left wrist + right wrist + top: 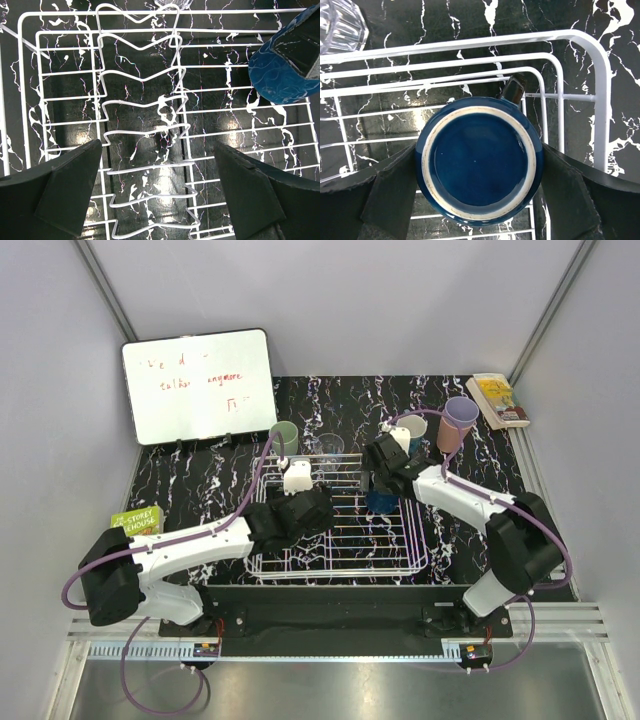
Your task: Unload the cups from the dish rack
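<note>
1. 2 arms work over the white dish rack (345, 555) at the middle of the black marbled worktop (180, 480), and only the dark blue cup (381, 502) is seen inside its wires.
2. The right tool (384, 486) pinches the dark blue cup (470, 175), 1 finger pressed to each side. The cup is upside down, base ring showing, by the rack's far right corner (590, 45).
3. The left tool (318, 512) hangs spread over the rack's left half, holding nothing. Its wrist view shows bare wires and a row of bent prongs (145, 145) between its fingers (75, 185).
4. In that view the dark blue cup (285, 65) lies at the upper right, well apart from the left tool (159, 145).
5. 5 cups stand outside the rack on the worktop beyond its far edge: pale green (284, 437) and clear glass (331, 448) behind the left tool, and teal (415, 430) just behind the right tool (479, 150).
6. Further right, the lavender cup (461, 412) sits stacked on the salmon pink cup (449, 443).
7. The clear glass (340, 25) sits just outside the rack's far rail.
8. A whiteboard (198, 385) leans at the far left, a book (498, 400) lies at the far right, and a green book (137, 522) rests beside the left arm.
</note>
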### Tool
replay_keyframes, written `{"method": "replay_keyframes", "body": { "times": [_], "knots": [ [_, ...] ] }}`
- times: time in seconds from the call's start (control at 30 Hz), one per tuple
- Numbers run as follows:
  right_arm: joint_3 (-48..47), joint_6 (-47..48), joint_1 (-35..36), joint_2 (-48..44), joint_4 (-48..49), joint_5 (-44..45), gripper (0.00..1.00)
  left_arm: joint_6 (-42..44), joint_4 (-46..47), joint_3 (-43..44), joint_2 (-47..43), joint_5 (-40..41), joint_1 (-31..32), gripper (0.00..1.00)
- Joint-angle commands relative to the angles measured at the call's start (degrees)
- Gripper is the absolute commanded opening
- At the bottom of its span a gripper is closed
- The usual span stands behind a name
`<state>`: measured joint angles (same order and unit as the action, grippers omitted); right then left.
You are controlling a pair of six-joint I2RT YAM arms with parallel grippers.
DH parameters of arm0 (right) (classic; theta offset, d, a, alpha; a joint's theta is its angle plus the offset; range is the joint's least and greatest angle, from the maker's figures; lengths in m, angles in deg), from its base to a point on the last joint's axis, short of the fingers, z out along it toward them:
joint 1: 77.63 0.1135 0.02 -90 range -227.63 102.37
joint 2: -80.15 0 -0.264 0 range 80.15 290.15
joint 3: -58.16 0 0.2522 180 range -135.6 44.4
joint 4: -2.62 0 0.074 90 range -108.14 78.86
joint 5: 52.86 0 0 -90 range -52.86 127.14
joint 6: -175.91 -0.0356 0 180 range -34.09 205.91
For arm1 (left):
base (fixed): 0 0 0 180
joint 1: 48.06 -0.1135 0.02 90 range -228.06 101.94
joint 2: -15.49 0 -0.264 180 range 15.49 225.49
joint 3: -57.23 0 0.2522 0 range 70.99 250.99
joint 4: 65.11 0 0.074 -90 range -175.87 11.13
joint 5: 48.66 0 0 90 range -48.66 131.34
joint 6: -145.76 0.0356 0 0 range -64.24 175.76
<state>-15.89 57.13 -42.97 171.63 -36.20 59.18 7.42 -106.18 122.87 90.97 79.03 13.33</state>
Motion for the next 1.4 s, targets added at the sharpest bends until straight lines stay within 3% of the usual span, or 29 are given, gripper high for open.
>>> {"method": "replay_keyframes", "body": {
  "times": [0.0,0.47,0.83,1.0,1.17,1.37],
  "knots": [
    [4.9,-2.6,-0.6,0.7,-3.2,-5.0,0.00,-1.1,1.9,-0.2,-0.8,-0.1,-0.2,0.99],
    [-2.5,-1.1,-0.5,-15.9,-11.2,-3.2,0.00,1.0,1.9,1.9,-1.0,0.8,-0.2,0.99],
    [-4.4,-1.5,-0.5,-26.9,-8.3,-17.0,0.00,4.0,8.7,1.9,-5.6,-2.3,-1.3,0.99],
    [-2.6,-3.0,-0.5,-31.6,-2.9,-26.8,0.00,3.2,22.4,-6.3,-12.7,-13.2,-4.9,0.99],
    [0.3,-5.7,-0.6,-37.3,3.5,-34.0,0.00,1.0,43.6,-19.7,-23.2,-27.0,-11.5,0.99],
    [6.4,-11.2,-1.5,-40.2,14.7,-42.0,0.00,-1.9,58.1,-23.2,-25.1,-39.9,-15.7,0.99]
  ]
}}
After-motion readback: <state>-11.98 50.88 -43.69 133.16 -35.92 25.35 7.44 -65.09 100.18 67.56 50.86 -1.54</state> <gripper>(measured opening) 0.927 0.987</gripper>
